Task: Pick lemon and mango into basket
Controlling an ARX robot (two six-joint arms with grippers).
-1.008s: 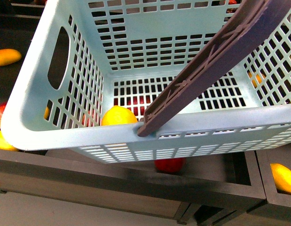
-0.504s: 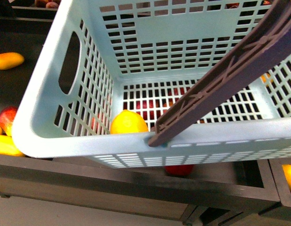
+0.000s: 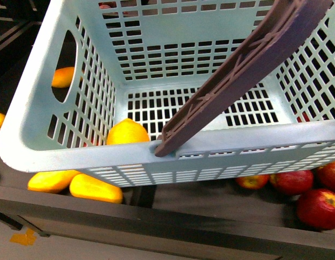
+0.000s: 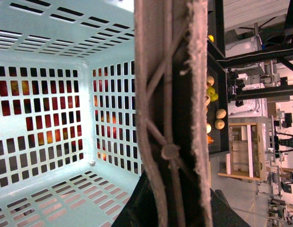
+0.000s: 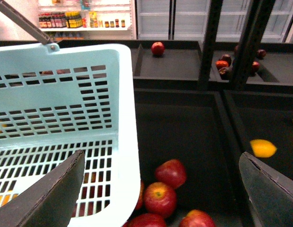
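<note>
The lemon (image 3: 127, 133) already lies inside the basket (image 3: 64, 157), in the corner below the foot of the handle (image 3: 237, 76), so the step in hand is likely the mango (image 3: 96, 188). It rests with a second mango (image 3: 51, 180) in the dark bin (image 5: 184, 118), just under the basket's end and on the far side of the basket from the right end effector (image 5: 161, 155). That one hangs empty with its fingers spread wide, beside the basket wall and above red apples (image 5: 159, 197). To do this well, it should cross to the mangoes without brushing the basket, come down along the fruit's long axis and close across its narrow width. The left end effector (image 4: 174, 210) is poorly shown, but it seems clamped on the handle, with the lemon below it; the basket should be held level.
</note>
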